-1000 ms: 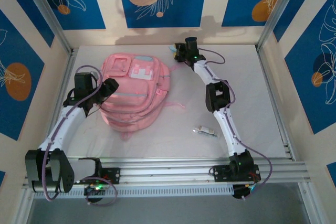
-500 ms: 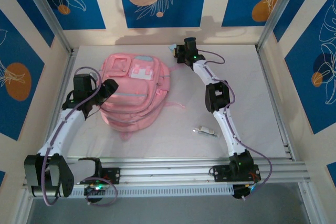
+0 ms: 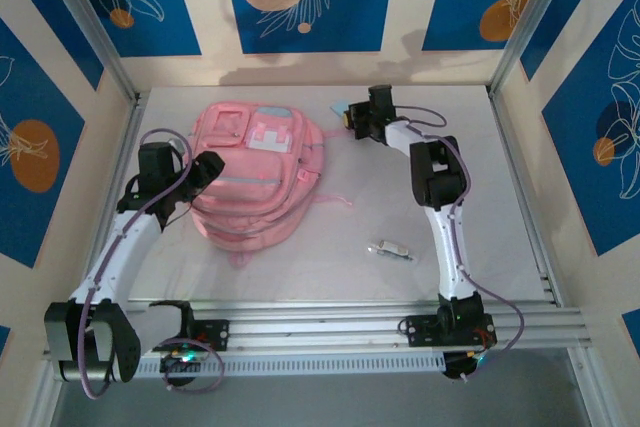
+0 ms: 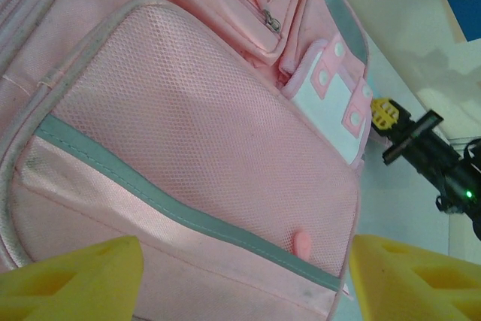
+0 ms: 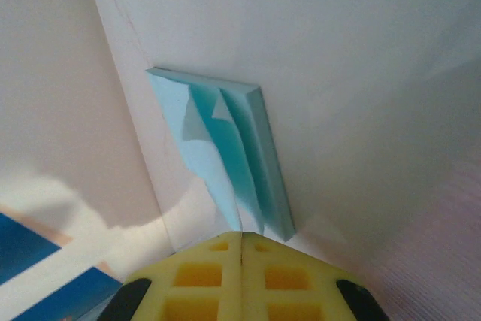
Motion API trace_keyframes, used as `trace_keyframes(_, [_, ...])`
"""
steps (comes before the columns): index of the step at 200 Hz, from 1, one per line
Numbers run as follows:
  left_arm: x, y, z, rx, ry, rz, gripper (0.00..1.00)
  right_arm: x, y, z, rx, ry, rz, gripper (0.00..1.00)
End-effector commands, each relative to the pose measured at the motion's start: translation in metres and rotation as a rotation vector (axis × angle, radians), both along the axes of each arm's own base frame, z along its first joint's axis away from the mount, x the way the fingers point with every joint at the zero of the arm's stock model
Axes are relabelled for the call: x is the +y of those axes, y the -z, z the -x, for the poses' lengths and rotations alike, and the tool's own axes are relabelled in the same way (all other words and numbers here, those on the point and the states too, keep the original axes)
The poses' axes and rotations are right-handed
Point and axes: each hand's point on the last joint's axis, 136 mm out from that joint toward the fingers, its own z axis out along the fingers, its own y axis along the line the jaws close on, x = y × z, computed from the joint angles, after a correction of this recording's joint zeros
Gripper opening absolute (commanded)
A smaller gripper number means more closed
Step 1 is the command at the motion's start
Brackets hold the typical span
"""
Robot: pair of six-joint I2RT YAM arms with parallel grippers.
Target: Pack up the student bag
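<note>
The student bag (image 3: 255,172), a big soft pink backpack, lies flat on the table left of centre. In the left wrist view its mesh pocket (image 4: 210,125) spans the picture. My left gripper (image 3: 205,169) (image 4: 244,276) stands open at the bag's left side, its yellow fingers (image 4: 83,280) wide apart over the lower pocket and holding nothing. At the back of the table my right gripper (image 3: 352,119) (image 5: 242,234) is shut, pads pressed together, pinching the lifted top sheets of a pale blue notepad (image 5: 233,148) (image 3: 340,107).
A small white and silver object (image 3: 392,250) lies on the table right of the bag, near the right arm's lower link. The bag's thin pink strap (image 3: 335,199) trails to the right. Walls (image 3: 310,67) close in the table at the back and sides.
The right gripper has closed on the notepad's sheets and shifted slightly right and nearer, its elbow swinging right. The left arm has barely moved.
</note>
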Motion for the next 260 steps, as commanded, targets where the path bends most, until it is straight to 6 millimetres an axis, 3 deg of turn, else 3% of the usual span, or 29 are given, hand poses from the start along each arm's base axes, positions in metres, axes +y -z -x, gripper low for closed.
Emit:
trace_keyframes(1, [-0.004, 0.002, -0.003, -0.013, 0.005, 0.007, 0.72, -0.007, -0.049, 0.012, -0.160, -0.098, -0.018, 0.00])
trace_keyframes(32, [-0.017, -0.004, -0.010, -0.049, 0.040, 0.025, 0.72, -0.025, -0.060, 0.052, -0.187, -0.186, 0.021, 0.00])
trace_keyframes(85, [-0.057, -0.016, -0.019, -0.106, 0.146, 0.033, 0.72, -0.049, -0.065, 0.129, -0.174, -0.327, 0.071, 0.00])
trace_keyframes(154, [-0.083, -0.027, -0.027, -0.137, 0.214, -0.022, 0.72, -0.076, -0.050, 0.230, -0.072, -0.404, 0.168, 0.00])
trace_keyframes(188, [-0.088, -0.028, -0.028, -0.137, 0.227, -0.021, 0.72, -0.089, -0.055, 0.259, -0.061, -0.394, 0.191, 0.00])
trace_keyframes(240, [-0.089, -0.029, -0.026, -0.142, 0.227, -0.025, 0.72, -0.114, -0.108, 0.282, -0.145, -0.369, 0.314, 0.00])
trace_keyframes(260, [-0.088, -0.026, -0.025, -0.138, 0.225, -0.026, 0.72, -0.131, -0.110, 0.291, -0.135, -0.345, 0.400, 0.00])
